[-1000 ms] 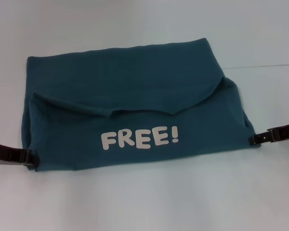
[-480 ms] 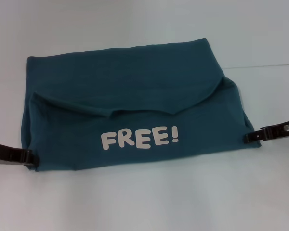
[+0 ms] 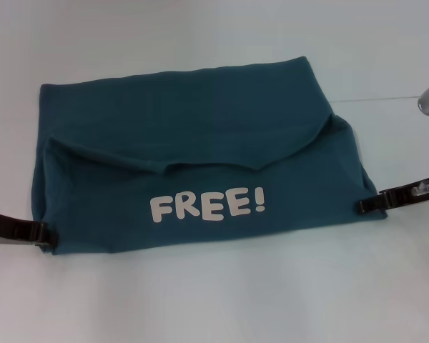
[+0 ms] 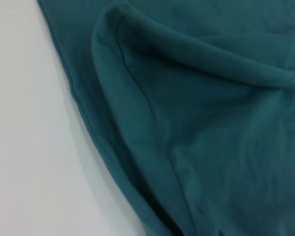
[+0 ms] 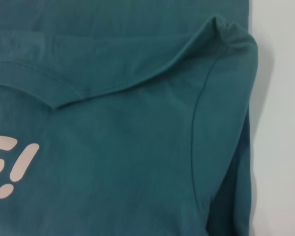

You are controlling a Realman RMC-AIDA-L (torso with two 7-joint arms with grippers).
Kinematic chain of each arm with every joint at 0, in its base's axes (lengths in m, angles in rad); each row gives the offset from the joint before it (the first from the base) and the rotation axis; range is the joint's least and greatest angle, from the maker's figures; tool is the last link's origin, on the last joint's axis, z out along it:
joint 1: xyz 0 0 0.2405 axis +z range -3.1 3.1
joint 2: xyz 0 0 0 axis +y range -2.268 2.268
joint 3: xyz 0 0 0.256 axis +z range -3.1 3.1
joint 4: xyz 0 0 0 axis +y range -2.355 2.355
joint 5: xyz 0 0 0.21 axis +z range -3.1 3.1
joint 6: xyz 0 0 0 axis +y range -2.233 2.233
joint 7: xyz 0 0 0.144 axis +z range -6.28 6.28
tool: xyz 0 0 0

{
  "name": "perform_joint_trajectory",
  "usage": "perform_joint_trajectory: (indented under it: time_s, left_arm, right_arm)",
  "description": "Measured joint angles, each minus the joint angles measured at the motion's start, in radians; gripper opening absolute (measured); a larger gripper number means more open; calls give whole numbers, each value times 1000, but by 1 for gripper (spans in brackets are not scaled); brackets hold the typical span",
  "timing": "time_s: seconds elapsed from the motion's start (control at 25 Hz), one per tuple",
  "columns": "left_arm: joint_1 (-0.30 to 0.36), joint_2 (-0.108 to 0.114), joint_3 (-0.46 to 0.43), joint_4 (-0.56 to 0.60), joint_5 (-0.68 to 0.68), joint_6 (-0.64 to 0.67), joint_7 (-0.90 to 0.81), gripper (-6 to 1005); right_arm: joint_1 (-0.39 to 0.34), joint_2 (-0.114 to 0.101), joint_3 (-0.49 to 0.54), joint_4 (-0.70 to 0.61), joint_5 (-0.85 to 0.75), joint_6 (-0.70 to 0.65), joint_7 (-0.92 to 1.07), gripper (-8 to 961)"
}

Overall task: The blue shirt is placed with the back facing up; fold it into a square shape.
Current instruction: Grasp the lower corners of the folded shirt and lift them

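The right gripper [image 3: 363,205] has crept inward along the table [image 3: 200,300] and now touches the blue shirt [image 3: 193,153] at its right edge; the left gripper [image 3: 48,234] stays at the shirt's near-left corner. Whether the left is clamped is unclear; the right is not clamped yet. The shirt lies folded, its lettering facing up.

White table [image 3: 200,300] under folded blue shirt [image 3: 193,143]

The setting reads as a robot test bench or lab rather than a home. A plain, pale, featureless worktop [image 3: 200,300] fills the whole head view, lit evenly, with a thin straight seam [image 3: 386,98] running off toward 3 o'clock. No furnishing shows what kind of room surrounds it.
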Motion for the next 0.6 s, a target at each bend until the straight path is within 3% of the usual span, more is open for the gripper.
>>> perform_joint_trajectory:
  time_s: [0.48, 0.6]
  left_arm:
    - [-7, 3, 0, 1, 0, 7, 0, 85]
    - [-8, 4, 0, 0, 0, 7, 0, 85]
  right_arm:
    - [33, -5, 1, 80, -13, 34, -2, 746]
    - [30, -5, 5, 77, -9, 35, -6, 509]
